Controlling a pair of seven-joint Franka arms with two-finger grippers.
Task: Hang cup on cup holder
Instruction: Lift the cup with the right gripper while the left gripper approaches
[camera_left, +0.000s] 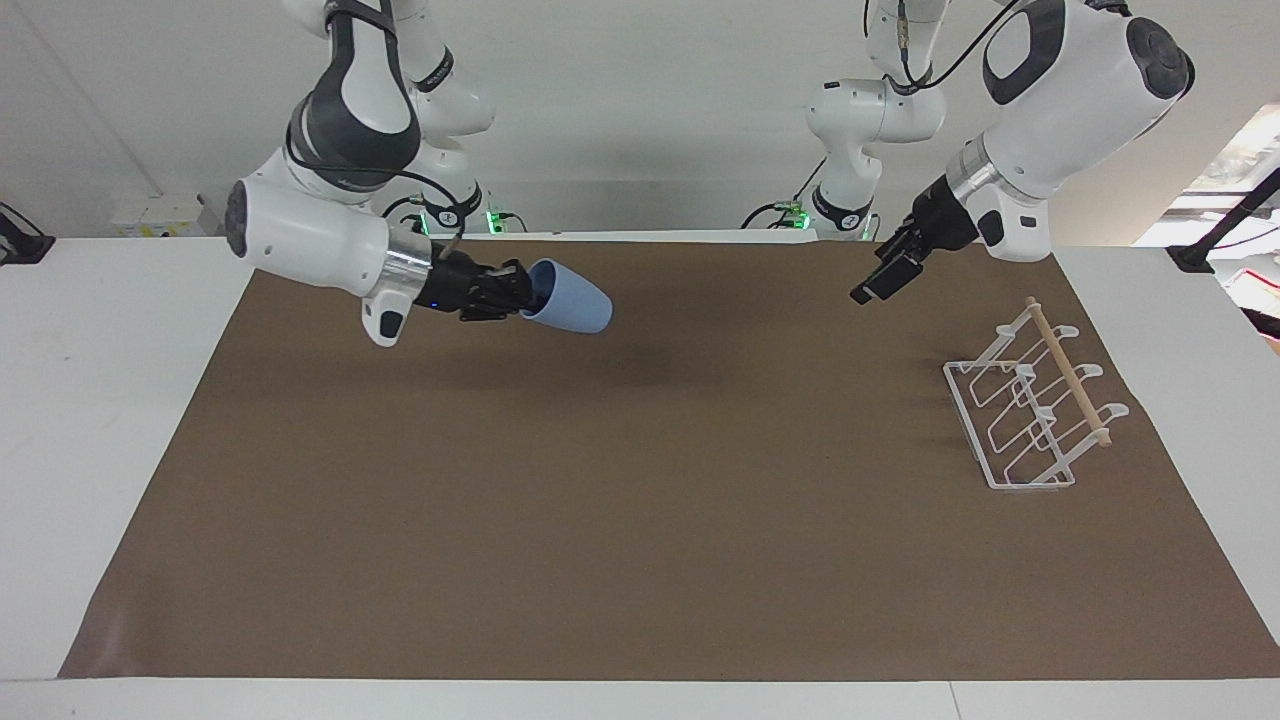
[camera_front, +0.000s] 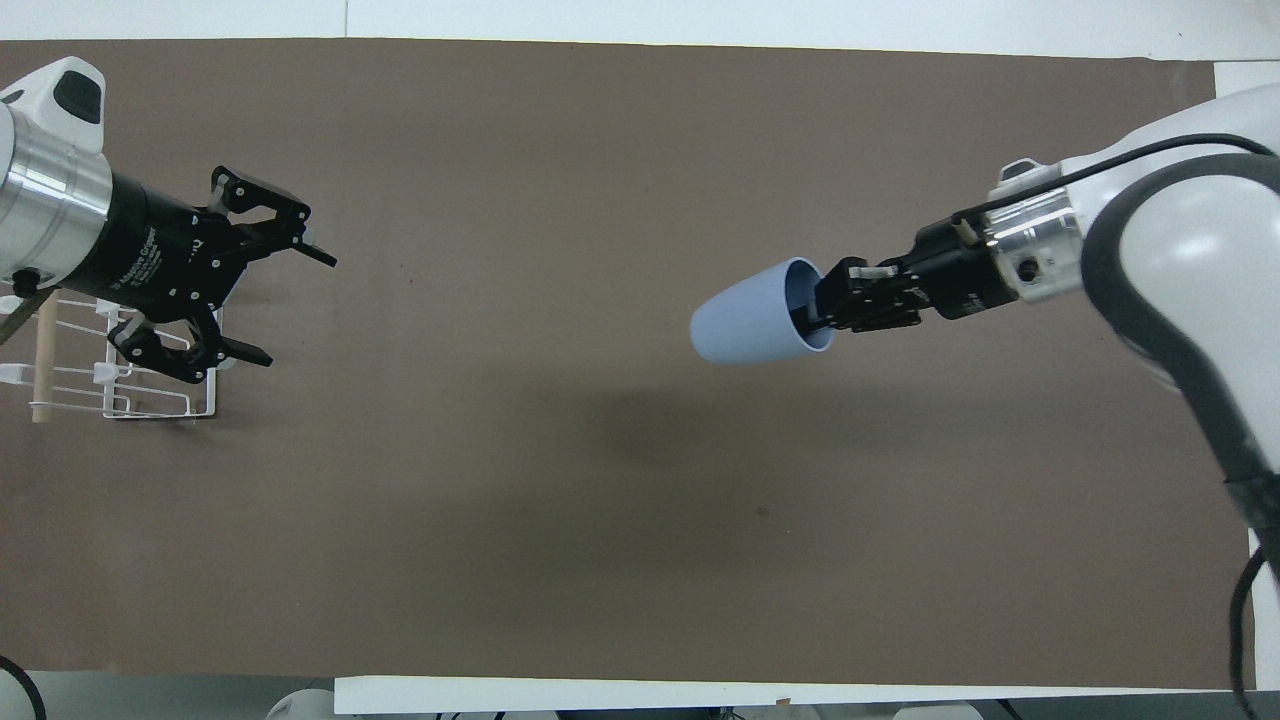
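The light-blue cup (camera_left: 572, 302) (camera_front: 748, 326) hangs in the air on its side over the brown mat, its base pointing toward the left arm's end of the table. My right gripper (camera_left: 525, 291) (camera_front: 815, 306) is shut on the cup's rim, with one finger inside the mouth. The white wire cup holder (camera_left: 1068, 372) (camera_front: 213, 390) with its wooden dowel stands on the mat at the left arm's end, with nothing on its prongs. My left gripper (camera_left: 872, 285) (camera_front: 298, 310) is open and holds nothing, raised over the mat beside the holder, pointing toward the cup.
A brown mat (camera_left: 640, 520) covers most of the white table (camera_left: 110, 400). Between the cup and the holder only bare mat shows. Both arm bases stand at the robots' edge of the table.
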